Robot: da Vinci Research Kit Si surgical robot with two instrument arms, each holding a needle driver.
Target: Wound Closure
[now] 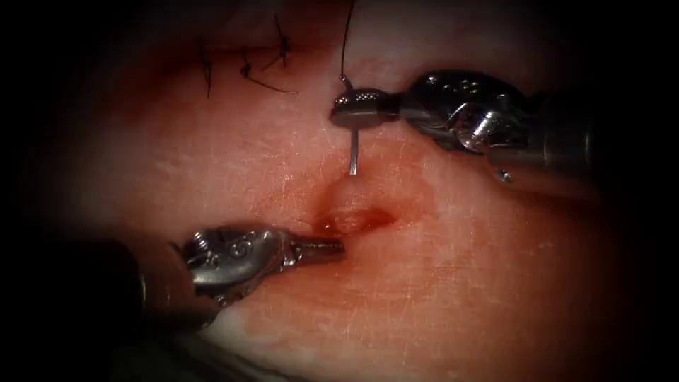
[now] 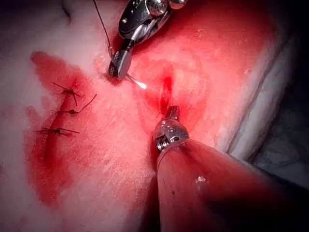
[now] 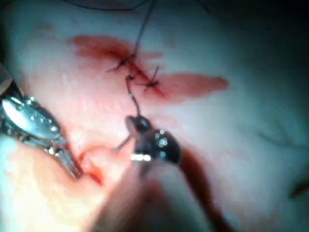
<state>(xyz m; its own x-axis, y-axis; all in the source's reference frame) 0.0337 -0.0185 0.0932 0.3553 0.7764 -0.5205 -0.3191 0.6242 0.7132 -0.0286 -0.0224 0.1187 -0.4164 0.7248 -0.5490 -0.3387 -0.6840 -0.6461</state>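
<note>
My left tool (image 2: 172, 114) rests with its jaws closed and holding nothing, its tip at the near end of the open cut (image 2: 166, 92) in the tissue (image 2: 217, 58). Across from me, the right tool (image 2: 118, 65) grips the needle (image 2: 135, 81) near its thread end; the needle's point juts free toward the cut, not in the tissue. The thread (image 2: 102, 24) runs up from those jaws. Three knotted stitches (image 2: 70, 112) with cut ends sit on a red-stained strip, red fluid (image 2: 43, 159) spreading around them.

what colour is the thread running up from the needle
Dark, near black: the thin thread rising from the curved steel needle, clearest in the endoscope view.
</note>
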